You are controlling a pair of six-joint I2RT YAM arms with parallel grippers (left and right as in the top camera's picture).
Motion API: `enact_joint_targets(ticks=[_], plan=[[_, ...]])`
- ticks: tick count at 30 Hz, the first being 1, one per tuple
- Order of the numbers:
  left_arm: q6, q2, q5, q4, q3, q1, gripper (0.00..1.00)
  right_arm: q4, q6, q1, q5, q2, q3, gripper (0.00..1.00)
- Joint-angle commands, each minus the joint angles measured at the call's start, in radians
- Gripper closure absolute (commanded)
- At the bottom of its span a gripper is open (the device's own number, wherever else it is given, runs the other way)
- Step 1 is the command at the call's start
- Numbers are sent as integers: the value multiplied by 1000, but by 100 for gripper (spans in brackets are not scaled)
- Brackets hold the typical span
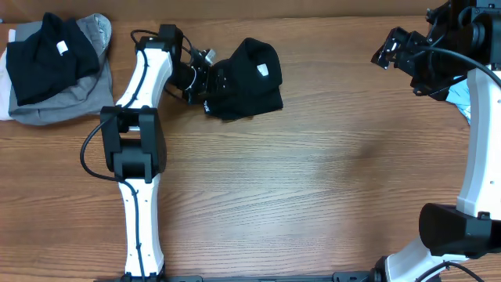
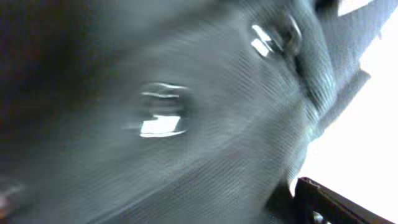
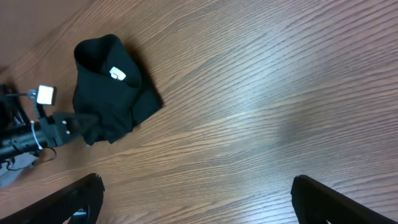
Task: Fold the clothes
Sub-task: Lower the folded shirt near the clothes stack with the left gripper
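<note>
1. Your left tool point(image 1: 205, 88) sat at the left edge of the black garment point(image 1: 250, 78) on the upper-middle bench point(image 1: 313, 180); I could not tell whether it pinched cloth.
2. Your right tool point(image 3: 196, 183) hung spread, well apart.

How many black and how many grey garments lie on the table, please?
Black: 2 (black garment on the pile, black garment mid-table)
Grey: 1 (grey garment beneath the first)
Total: 3
</note>
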Motion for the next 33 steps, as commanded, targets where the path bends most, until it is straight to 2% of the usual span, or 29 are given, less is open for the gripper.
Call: enact_joint_targets(ticks=[1,8,13,23,25,29,33], plan=[[-87,8,-110,29,17,76,0,6,-14,4,3,-9,2,0],[-111,9,-108,38,1,103,0,18,-29,4,3,-9,2,0],[-135,19,-38,69,-12,55,0,27,-28,4,3,-8,2,0],[-246,23,-35,179,-44,-48,1,3,-28,4,3,-8,0,0],[-246,23,-39,190,-46,-53,10,-3,-29,4,3,-8,0,0],[-246,23,-138,193,-45,-54,44,-5,-28,4,3,-8,0,0],[-245,23,-215,193,-44,-47,65,2,-28,4,3,-8,0,0]])
